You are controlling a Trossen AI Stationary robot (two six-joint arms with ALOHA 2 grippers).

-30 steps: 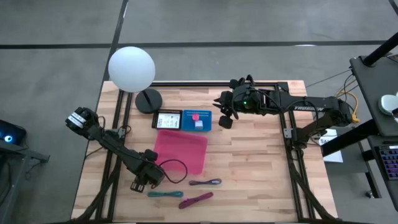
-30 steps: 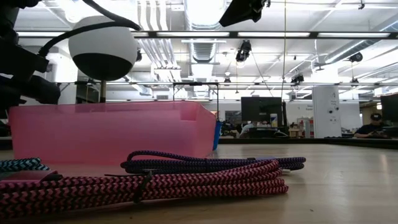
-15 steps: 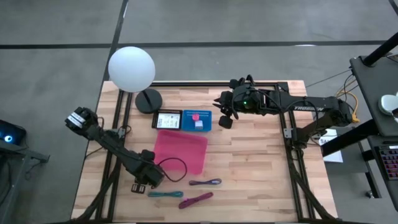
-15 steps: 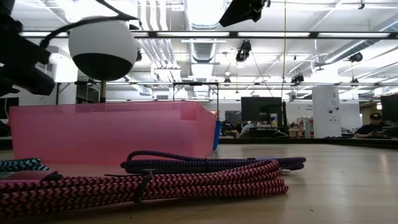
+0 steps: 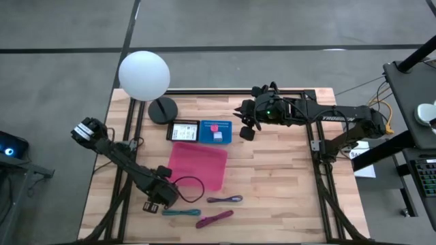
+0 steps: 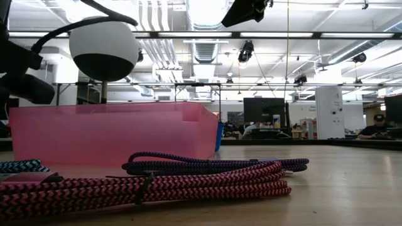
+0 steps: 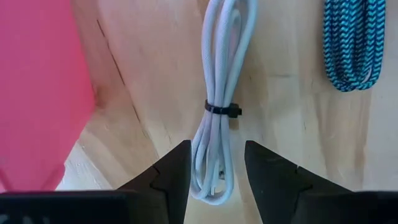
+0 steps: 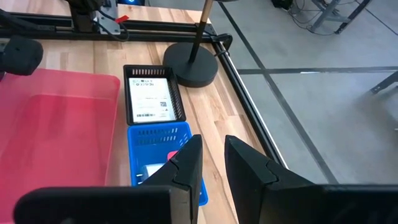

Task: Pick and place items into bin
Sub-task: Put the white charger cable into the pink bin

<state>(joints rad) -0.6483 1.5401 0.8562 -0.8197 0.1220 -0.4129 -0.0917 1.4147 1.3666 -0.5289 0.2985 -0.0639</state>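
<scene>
The white cord (image 7: 217, 118), a looped bundle cinched by a dark tie (image 7: 222, 110), lies flat on the wooden table (image 5: 279, 184) just beside the near left corner of the pink bin (image 5: 199, 165). The left gripper (image 7: 214, 171) hangs directly over it with its two fingers spread apart, one on each side of the bundle's lower loop, and nothing is held between them. In the high view that left gripper (image 5: 156, 198) sits close to the table's front left corner, off the bin's near left corner. The teal cord (image 5: 181, 212) lies near the front edge of the table just beside the gripper, and it also shows in the left wrist view (image 7: 354, 43), apart from the white cord. The purple cord (image 5: 225, 199) rests between the bin and the front edge, and the magenta cord (image 5: 214, 218) lies closest to that edge. Behind the bin stand a small black tray (image 5: 183, 131) and a blue tray (image 5: 216, 132), side by side, the blue one holding a tiny pink cube (image 5: 214, 127) and a whitish block (image 5: 217, 136). The right gripper (image 5: 246, 126) waits near the back edge just beside the blue tray, its fingers slightly parted and holding nothing. A white globe lamp (image 5: 144, 75) on a dark round base (image 5: 162, 109) stands at the back left corner.
</scene>
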